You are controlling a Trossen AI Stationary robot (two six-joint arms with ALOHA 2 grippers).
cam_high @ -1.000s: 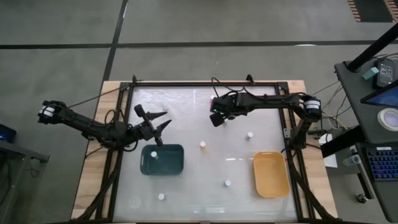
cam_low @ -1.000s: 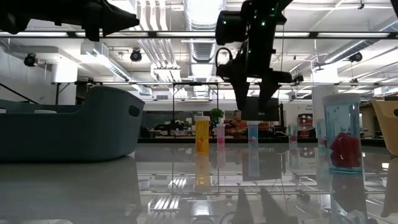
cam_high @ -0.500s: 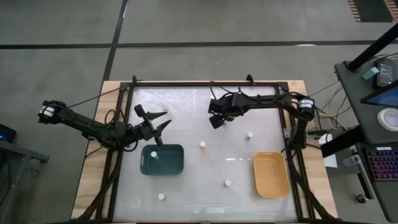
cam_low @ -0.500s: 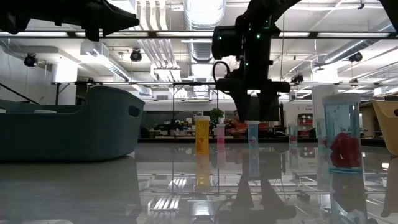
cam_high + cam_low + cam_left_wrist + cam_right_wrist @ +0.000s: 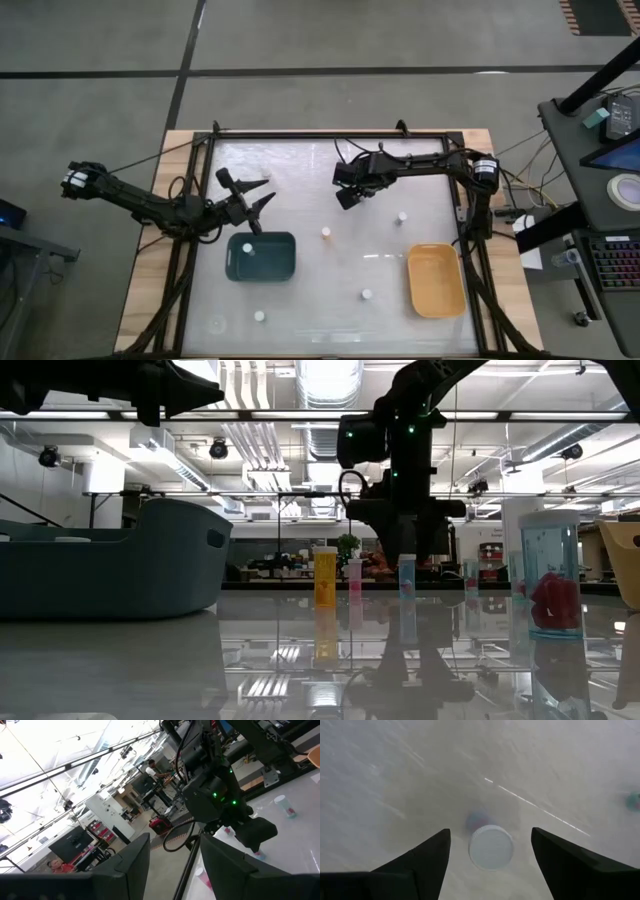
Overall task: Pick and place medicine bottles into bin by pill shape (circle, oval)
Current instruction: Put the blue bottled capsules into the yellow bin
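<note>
Barely started, I'd say: one white-capped bottle (image 5: 247, 249) sits in the teal bin (image 5: 261, 256), while the yellow bin (image 5: 435, 280) at four o'clock looks empty. Loose bottles dot the worktop (image 5: 330, 300), including an orange one (image 5: 326, 233) at centre. The right gripper (image 5: 490, 865), spread wide, hangs over a bottle (image 5: 491, 847) toward twelve. The left gripper (image 5: 255, 204), part spread and empty, waits above the teal bin.

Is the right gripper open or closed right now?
Open. The right gripper has its fingers spread wide either side of a white-capped bottle below, not touching it.
</note>
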